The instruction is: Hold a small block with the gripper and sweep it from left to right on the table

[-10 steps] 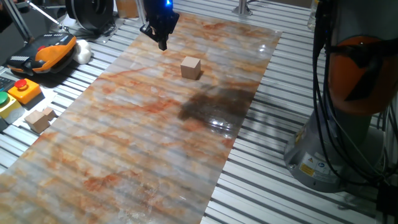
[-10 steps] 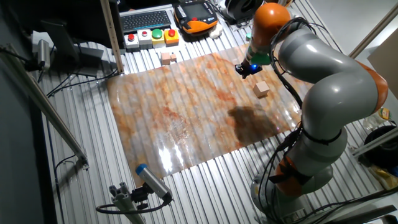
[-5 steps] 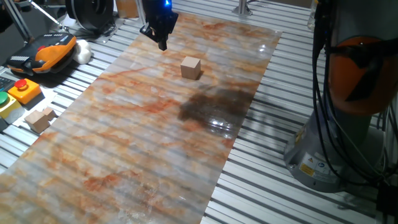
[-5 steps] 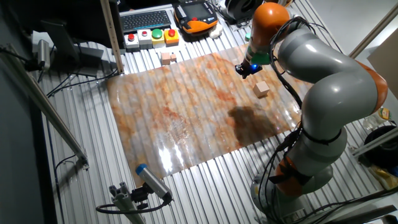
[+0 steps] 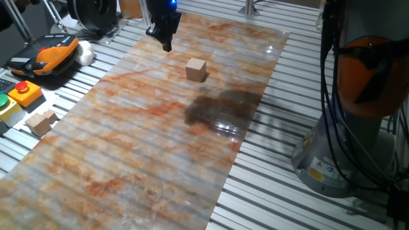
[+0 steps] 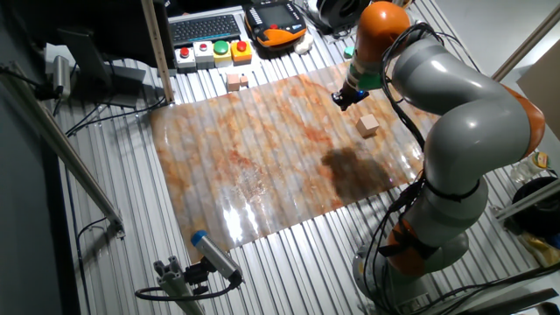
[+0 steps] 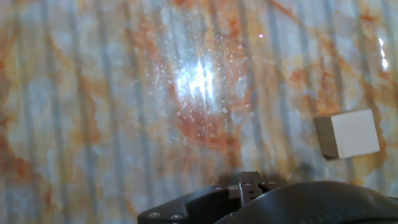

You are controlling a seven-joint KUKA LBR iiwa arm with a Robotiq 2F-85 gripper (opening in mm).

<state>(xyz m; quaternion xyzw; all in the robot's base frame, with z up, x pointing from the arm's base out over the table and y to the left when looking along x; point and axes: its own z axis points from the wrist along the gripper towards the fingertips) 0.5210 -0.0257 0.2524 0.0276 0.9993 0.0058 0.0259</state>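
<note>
The small light-tan wooden cube (image 5: 196,69) sits alone on the long shiny orange-and-grey marbled table (image 5: 128,140). The black two-finger gripper (image 5: 165,39) hangs above the table near the cube, not touching it. Its fingers are together.

Readable text: none.
Robot base (image 5: 326,171): a small yellow warning sticker at 4 o'clock, perhaps printed, too small to read.

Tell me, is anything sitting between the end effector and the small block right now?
Nothing: in both fixed views only bare marbled table shows between the end effector and the small block; the hand view shows the same.
</note>
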